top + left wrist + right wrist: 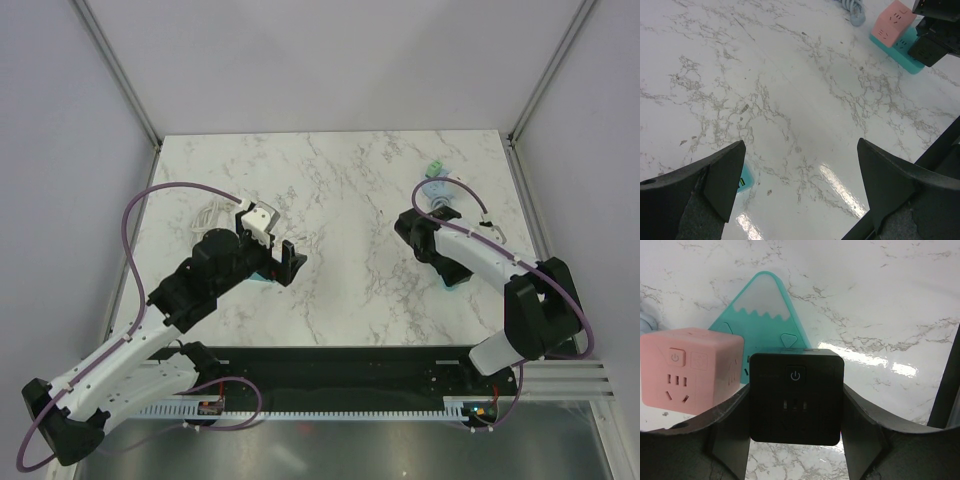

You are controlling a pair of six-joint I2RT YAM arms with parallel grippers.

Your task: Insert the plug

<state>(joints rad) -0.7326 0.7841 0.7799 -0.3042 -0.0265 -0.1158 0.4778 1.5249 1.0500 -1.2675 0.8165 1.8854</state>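
A black cube plug [796, 395], with a power button and socket holes on its face, is held between the fingers of my right gripper [796, 407], which is shut on its two sides. It hangs over the near end of a teal mountain-shaped base [767, 300]; whether they touch I cannot tell. A pink cube [690, 367] stands on that base just to the left. From above, my right gripper [450, 274] hides the cubes and only a corner of the teal base [453, 286] shows. My left gripper [801, 145] hangs open over bare marble, left of centre [281, 265].
A small teal piece [744, 179] lies by the left finger of my left gripper. A pale blue cable [437, 192] with a green end [434, 167] lies at the back right. A pale coiled cable [207, 215] lies at the left. The marble table [350, 200] is fenced by frame posts.
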